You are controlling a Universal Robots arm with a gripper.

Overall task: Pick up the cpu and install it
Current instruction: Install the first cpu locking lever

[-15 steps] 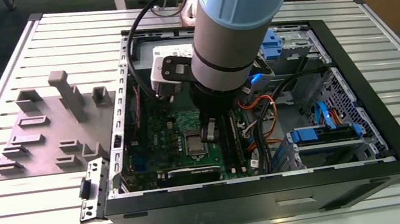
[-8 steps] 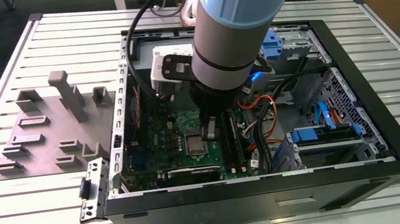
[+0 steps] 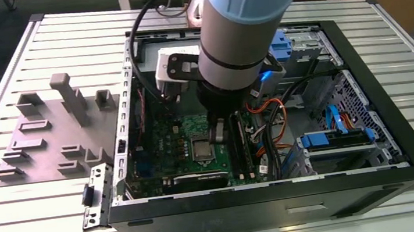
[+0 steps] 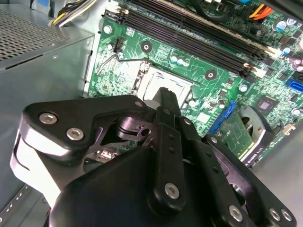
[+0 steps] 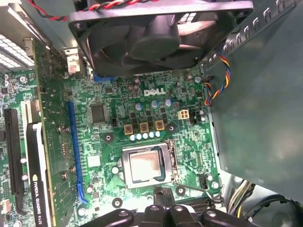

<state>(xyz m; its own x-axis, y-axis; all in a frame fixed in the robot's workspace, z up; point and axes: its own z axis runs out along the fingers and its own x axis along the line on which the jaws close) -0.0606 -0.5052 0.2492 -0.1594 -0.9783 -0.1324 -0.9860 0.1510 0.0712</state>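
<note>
The cpu (image 5: 144, 165) lies flat as a silver square inside the metal socket frame on the green motherboard (image 5: 109, 94). It also shows as a pale square (image 4: 166, 84) just past my fingertips in the second wrist view, and in the exterior view (image 3: 201, 149) at the board's middle. My gripper (image 5: 164, 196) hangs low inside the computer case, right beside the socket. Its fingers are shut together with nothing between them (image 4: 165, 96). In the exterior view the gripper (image 3: 221, 136) stands just off the socket toward that view's right.
The black open case (image 3: 278, 192) walls in the board. A large fan (image 5: 156, 33) sits beyond the socket. Memory slots (image 4: 189, 28), a graphics card (image 5: 35, 165), orange cables (image 3: 265, 109) and blue drive bays (image 3: 334, 136) crowd the sides. Grey fixture blocks (image 3: 46, 140) stand outside.
</note>
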